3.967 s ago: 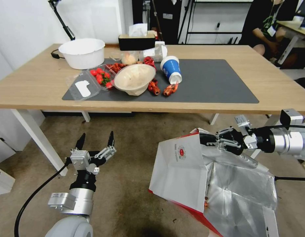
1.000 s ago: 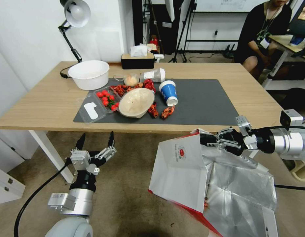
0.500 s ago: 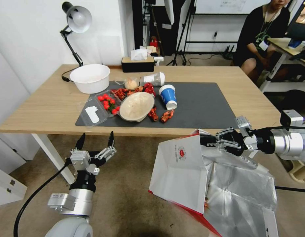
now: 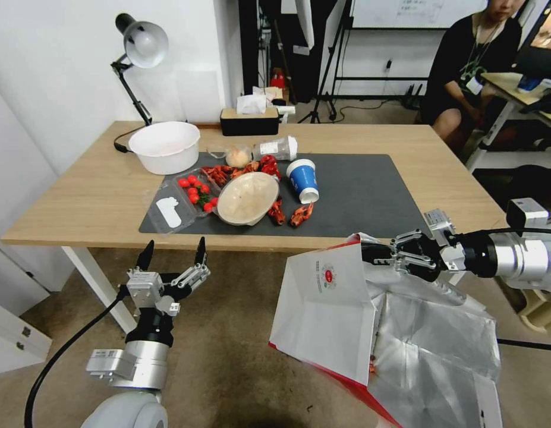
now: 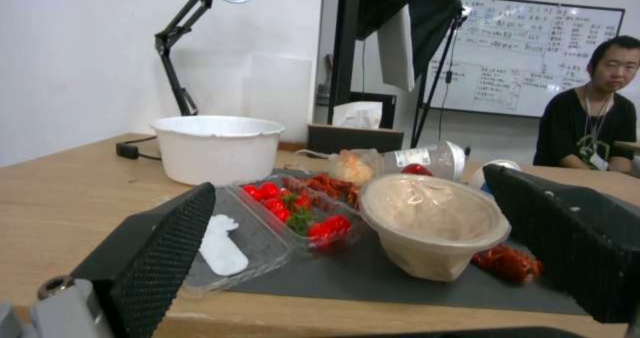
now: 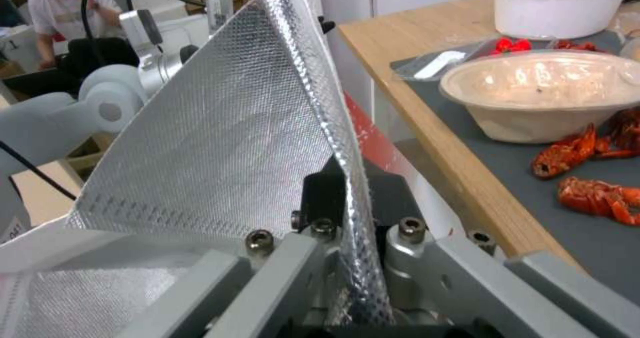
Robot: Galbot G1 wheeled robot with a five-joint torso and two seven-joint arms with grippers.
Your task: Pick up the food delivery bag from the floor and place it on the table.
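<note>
**Bag gripped at the rim, lift toward the table not under way**

The right gripper point(image 4: 370, 254) is clenched on the foil-lined rim of the food delivery bag point(image 4: 328, 309), which hangs near the table's point(image 4: 79, 190) near edge, right of centre. The left gripper point(image 4: 173, 252) waits spread and empty, low on the left. I judge the carry step is at a standstill; next the bag must clear the edge. The paper bowl point(image 4: 246, 198), crayfish point(image 4: 301, 214) and blue cup point(image 4: 302, 178) crowd the mat's point(image 4: 370, 190) left half; its right half is the likelier landing spot.
</note>
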